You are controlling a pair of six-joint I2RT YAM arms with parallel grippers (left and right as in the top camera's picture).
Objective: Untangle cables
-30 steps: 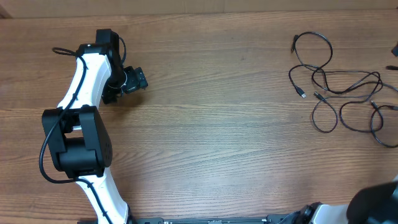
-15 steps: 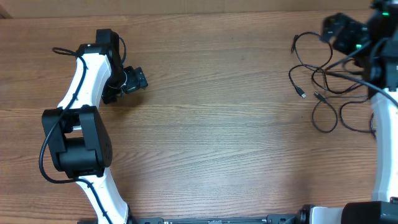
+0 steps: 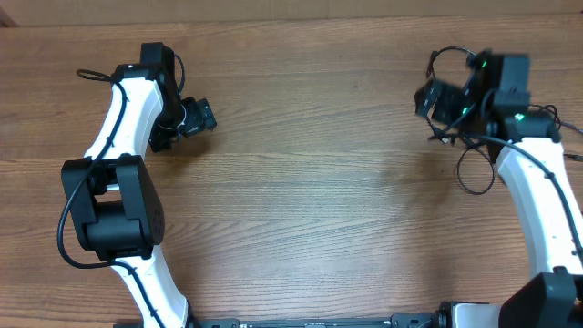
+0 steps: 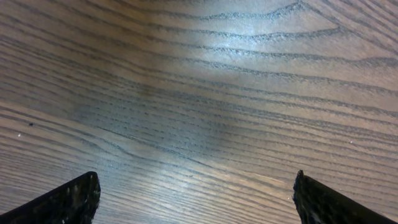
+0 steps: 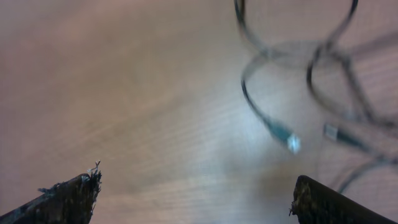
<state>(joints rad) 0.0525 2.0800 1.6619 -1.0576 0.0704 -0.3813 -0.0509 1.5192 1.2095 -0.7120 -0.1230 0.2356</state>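
The cables lie tangled as thin black loops at the table's far right, partly hidden under my right arm. My right gripper hangs open at the left edge of the bunch and holds nothing. In the right wrist view the cables are blurred at upper right, a plug end lying ahead of the right fingertip; bare wood lies between the tips of the right gripper. My left gripper is far off at upper left. The left wrist view shows the left gripper open over bare wood.
The wooden table stretches between the two arms. The left arm's white links and black base joint fill the left side. The right arm's white link runs down the right edge.
The right arm has swung in from the right edge and moved left over the cable bunch, now covering its middle. The left arm has stayed still.
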